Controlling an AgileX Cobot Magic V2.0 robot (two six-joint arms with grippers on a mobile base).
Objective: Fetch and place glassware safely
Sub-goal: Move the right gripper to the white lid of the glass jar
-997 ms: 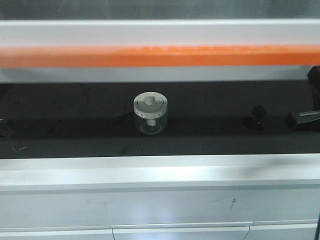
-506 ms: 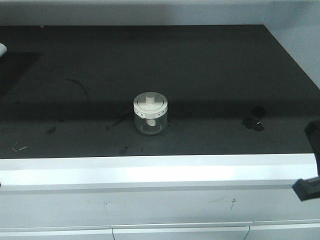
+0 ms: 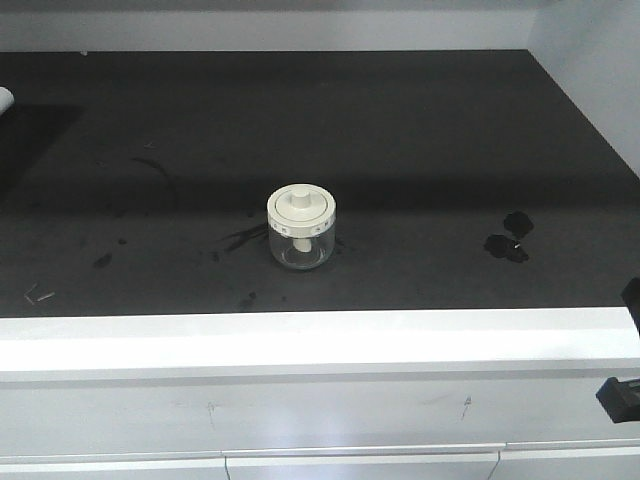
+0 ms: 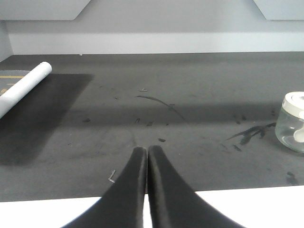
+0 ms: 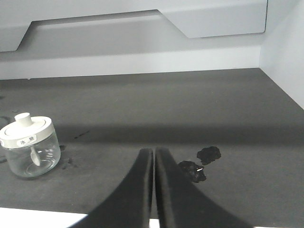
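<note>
**Jar standing alone, both claws closed: hazards of the pickup**

Position: glass jar [image 3: 301, 228] upright on the black countertop [image 3: 420, 120], near the middle and a little back from the white front edge [image 3: 300, 335]. Lid [image 3: 301, 208] seated, knob up. Nothing touches the jar.

Left gripper [image 4: 146, 149]: fingers pressed together, holding nothing, low over the front edge, with the jar off to its right. Right gripper [image 5: 154, 151]: likewise closed and empty, with the jar off to its left and dark smudges [image 5: 199, 164] just ahead of its tips.

Risks, as judged from here:
- Either claw must spread before it goes in. A closed tip reaching the jar would shove or tip it, and the rounded glass may roll toward the front edge.
- The lid is about as wide as the body, so fingers closing on the lid rim could lift the lid alone (whether it locks on cannot be told).
- Smooth curved glass: a high or off-centre pinch may let it squirt out.
- A white roll [image 4: 23, 85] lies far left, well apart from the jar and unlikely to interfere.
- If both arms converge on the centre, they could collide.
</note>
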